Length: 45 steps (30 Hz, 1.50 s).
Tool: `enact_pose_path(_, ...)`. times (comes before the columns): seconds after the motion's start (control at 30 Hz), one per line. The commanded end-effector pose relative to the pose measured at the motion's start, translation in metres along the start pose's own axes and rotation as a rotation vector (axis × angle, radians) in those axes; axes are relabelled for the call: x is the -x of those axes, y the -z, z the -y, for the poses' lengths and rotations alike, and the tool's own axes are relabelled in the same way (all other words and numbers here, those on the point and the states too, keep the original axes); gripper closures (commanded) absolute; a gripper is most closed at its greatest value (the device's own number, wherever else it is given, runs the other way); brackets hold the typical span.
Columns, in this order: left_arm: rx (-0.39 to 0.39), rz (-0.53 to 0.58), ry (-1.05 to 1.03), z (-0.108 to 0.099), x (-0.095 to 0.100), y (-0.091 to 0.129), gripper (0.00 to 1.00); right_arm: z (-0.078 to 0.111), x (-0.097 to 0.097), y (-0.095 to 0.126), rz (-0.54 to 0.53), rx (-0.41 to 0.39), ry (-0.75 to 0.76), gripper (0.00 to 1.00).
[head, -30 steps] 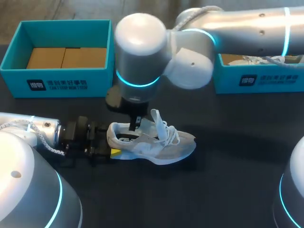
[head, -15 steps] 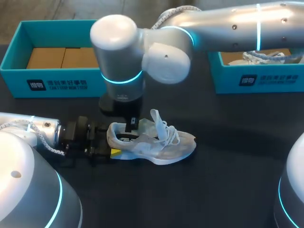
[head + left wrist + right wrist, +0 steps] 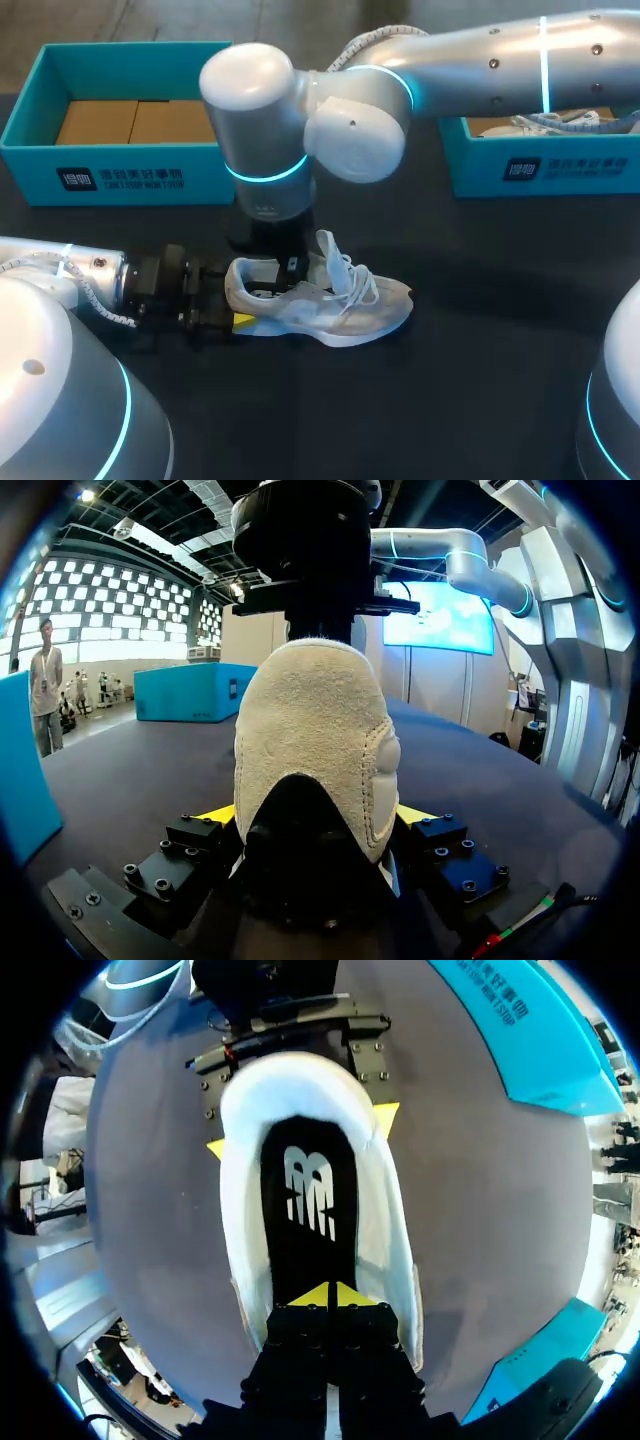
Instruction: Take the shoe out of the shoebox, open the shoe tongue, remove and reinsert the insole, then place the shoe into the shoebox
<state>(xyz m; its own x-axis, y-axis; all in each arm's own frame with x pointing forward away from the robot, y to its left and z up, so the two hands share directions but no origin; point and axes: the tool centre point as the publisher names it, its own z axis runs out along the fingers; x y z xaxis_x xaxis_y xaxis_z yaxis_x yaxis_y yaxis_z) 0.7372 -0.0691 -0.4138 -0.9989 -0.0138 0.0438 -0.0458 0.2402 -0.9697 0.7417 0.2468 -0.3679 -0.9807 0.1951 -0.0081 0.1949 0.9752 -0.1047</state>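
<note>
dark table (image 3: 500,350) | teal box, far right (image 3: 560,170) | white shoe inside (image 3: 560,124)

Two boxes: left box (image 3: 130,175), right box (image 3: 560,170). Two shoes: table shoe (image 3: 345,310), boxed shoe (image 3: 545,123). One insole (image 3: 305,1220). Two grippers: left gripper (image 3: 315,815), right gripper (image 3: 328,1295).

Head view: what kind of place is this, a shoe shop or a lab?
Probably a robot test or demo bench, not a shop: a dark table bears a teal left shoebox and right shoebox, and the left gripper clamps the heel of a white shoe while the right gripper sits inside it.
</note>
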Motion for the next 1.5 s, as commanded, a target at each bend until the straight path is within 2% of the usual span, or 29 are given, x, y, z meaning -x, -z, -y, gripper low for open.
enact_pose_path(0.03,0.003,0.002,0.000,-0.002,0.000,-0.002,1.00,0.002,-0.001,-0.004,-0.020,0.009,0.007,1.00)
enact_pose_path(0.27,0.003,0.002,0.000,-0.002,0.000,-0.002,1.00,0.005,-0.013,-0.011,-0.057,0.019,0.006,1.00)
enact_pose_path(0.4,0.003,0.002,0.000,-0.002,0.000,-0.002,1.00,0.004,-0.018,-0.014,-0.046,0.050,-0.007,1.00)
enact_pose_path(0.47,0.003,0.002,0.000,-0.002,0.000,-0.002,1.00,0.004,-0.018,-0.017,-0.031,0.065,-0.017,0.83)
enact_pose_path(0.7,0.003,0.002,0.000,-0.002,0.000,-0.002,1.00,0.003,-0.016,-0.018,0.011,0.063,-0.030,0.65)
enact_pose_path(0.83,0.003,0.002,0.000,-0.002,0.000,-0.002,1.00,0.001,-0.013,-0.019,0.033,0.078,-0.035,0.62)
enact_pose_path(1.17,0.003,0.002,0.000,-0.002,0.000,-0.002,1.00,-0.010,-0.002,-0.038,0.033,0.114,-0.034,0.59)
enact_pose_path(1.5,0.003,0.002,0.000,-0.002,0.000,-0.002,1.00,-0.017,-0.001,-0.066,-0.062,0.091,-0.022,0.62)
